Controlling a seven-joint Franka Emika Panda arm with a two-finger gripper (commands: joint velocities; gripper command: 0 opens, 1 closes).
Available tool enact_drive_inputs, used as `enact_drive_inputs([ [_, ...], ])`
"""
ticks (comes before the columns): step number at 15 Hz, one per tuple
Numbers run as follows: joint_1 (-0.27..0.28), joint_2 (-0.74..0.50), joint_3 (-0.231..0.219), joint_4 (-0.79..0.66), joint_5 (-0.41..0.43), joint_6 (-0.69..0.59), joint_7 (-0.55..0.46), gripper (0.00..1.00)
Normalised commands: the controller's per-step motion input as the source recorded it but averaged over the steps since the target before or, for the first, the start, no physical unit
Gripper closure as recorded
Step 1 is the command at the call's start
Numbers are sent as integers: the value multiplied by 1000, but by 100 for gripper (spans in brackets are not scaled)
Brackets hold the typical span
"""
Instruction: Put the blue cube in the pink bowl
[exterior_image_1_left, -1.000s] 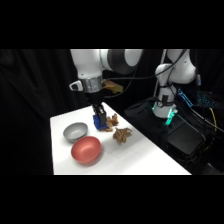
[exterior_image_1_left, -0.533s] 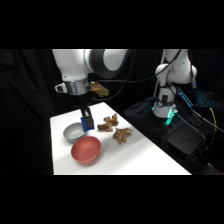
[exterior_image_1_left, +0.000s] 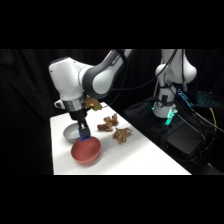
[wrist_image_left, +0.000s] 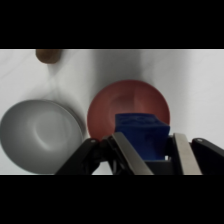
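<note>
My gripper (exterior_image_1_left: 82, 134) hangs just above the pink bowl (exterior_image_1_left: 86, 150), shut on the blue cube (exterior_image_1_left: 83, 134). In the wrist view the blue cube (wrist_image_left: 141, 133) sits between the two fingers (wrist_image_left: 129, 156), held over the near rim of the pink bowl (wrist_image_left: 125, 102), whose inside shows bare beyond it. The cube is off the table and covers part of the bowl's near side.
A grey metal bowl (exterior_image_1_left: 71, 132) stands just behind the pink one, at the left in the wrist view (wrist_image_left: 39, 132). Brown lumpy pieces (exterior_image_1_left: 115, 128) lie to the right on the white table (exterior_image_1_left: 140, 160). Another brown piece (wrist_image_left: 48, 55) shows at the wrist view's top.
The arm has carried the blue cube leftward and toward the front, from beside the brown pieces, past the grey bowl, to above the pink bowl.
</note>
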Motion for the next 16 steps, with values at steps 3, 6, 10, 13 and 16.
enact_drive_inputs([
  [3,-74,277,67,209,142,237,-181,77],
  [6,-79,257,72,213,122,155,-178,77],
  [10,-98,180,102,179,139,71,-208,18],
  [13,-97,-28,100,74,116,-14,-231,0],
  [16,-109,-229,107,-51,131,-65,-247,0],
])
